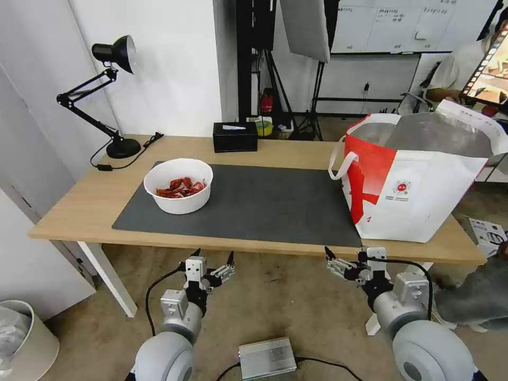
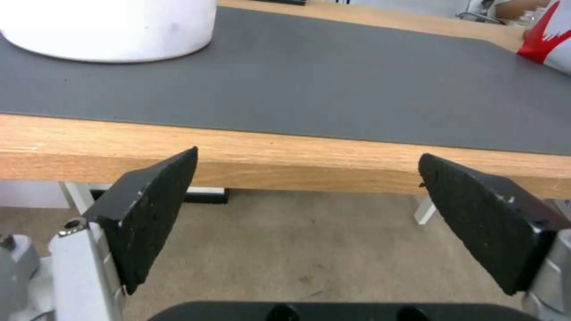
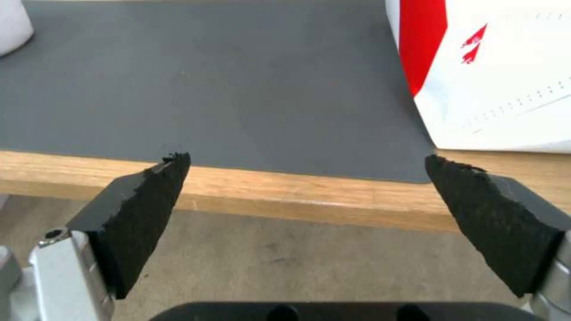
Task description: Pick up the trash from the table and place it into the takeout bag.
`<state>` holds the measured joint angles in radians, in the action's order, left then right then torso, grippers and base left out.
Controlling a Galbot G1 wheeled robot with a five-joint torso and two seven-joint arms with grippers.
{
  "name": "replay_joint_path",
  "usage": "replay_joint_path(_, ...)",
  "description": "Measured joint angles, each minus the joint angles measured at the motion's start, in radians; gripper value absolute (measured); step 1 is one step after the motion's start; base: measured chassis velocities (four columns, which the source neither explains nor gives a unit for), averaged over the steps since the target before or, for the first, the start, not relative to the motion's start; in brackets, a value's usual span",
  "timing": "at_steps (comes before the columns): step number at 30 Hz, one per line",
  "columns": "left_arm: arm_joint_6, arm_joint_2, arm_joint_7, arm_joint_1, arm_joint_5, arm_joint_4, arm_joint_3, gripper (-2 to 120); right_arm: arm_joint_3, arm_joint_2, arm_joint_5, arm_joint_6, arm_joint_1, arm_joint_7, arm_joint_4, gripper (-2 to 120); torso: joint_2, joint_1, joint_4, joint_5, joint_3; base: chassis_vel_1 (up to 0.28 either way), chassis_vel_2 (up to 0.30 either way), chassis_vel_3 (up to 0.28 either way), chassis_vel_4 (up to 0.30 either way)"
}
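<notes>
A white round bowl (image 1: 179, 185) of red crayfish shells, the trash, sits at the left end of the dark grey mat (image 1: 264, 201) on the light-wood table (image 1: 79, 206). The large white-and-red takeout bag (image 1: 418, 180) stands open at the table's right end, its foil lining showing. Both grippers are just in front of the table's front edge. My left gripper (image 1: 214, 254) is open and holds nothing, in front and right of the bowl (image 2: 113, 26). My right gripper (image 1: 345, 251) is open too, just in front of the bag's near corner (image 3: 494, 76).
A black desk lamp (image 1: 114, 53) stands at the back left of the table and a black tissue box (image 1: 235, 136) at the back middle. On the floor are a white bin (image 1: 26, 338) at the left and a silver box (image 1: 267, 358) between my arms.
</notes>
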<state>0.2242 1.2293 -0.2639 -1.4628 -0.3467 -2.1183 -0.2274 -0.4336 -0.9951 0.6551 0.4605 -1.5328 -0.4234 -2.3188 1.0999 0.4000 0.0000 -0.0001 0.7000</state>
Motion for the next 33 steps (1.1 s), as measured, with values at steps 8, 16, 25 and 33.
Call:
replay_joint_path(8,0.0,0.002,0.001,0.004,-0.003,0.005,0.004,100,0.0,-0.004,-0.002,-0.004,0.005,-0.009,0.0,100,0.0,0.0,0.0,0.0,0.0,0.0,0.0,0.0,0.0)
replay_joint_path(16,0.0,-0.002,0.0,0.011,-0.018,0.007,-0.004,100,0.0,-0.004,-0.003,-0.005,0.006,-0.009,0.001,100,0.0,0.0,0.0,0.0,0.0,0.0,0.0,0.0,0.0)
replay_joint_path(25,0.019,-0.019,-0.028,0.051,-0.065,0.001,-0.026,100,0.0,-0.003,-0.004,-0.006,0.007,-0.008,0.001,100,0.0,0.0,0.0,0.0,0.0,0.0,0.0,0.0,0.0)
replay_joint_path(33,0.08,-0.067,-0.075,0.138,-0.181,-0.006,-0.066,100,0.0,-0.003,-0.004,-0.007,0.007,-0.008,0.002,100,0.0,0.0,0.0,0.0,0.0,0.0,0.0,0.0,0.0)
